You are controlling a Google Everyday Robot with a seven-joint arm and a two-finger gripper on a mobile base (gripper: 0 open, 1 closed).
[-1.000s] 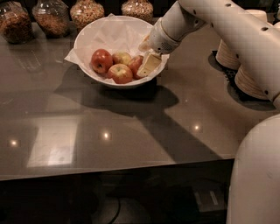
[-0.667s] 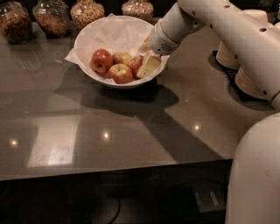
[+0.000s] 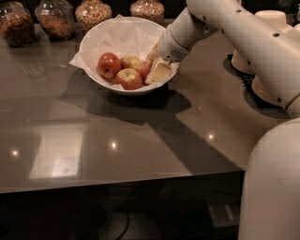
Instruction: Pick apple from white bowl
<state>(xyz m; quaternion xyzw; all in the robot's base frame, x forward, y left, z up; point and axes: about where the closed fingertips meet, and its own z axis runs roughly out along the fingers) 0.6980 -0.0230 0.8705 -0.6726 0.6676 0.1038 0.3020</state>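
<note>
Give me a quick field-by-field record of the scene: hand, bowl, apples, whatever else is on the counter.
hand: down inside the right side of the white bowl, against the fruit
white bowl: upright on the dark counter, paper-lined
apples: four, all resting in the bowl
left apple: red
back apple: yellow-green
front apple: red-orange
right apple: reddish, partly hidden by the hand
jars: filled, behind the bowl
stacked bowls: far right

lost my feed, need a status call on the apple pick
gripper low inside white bowl, right side. apple beside it, not lifted. other apples crowd its left.
</note>
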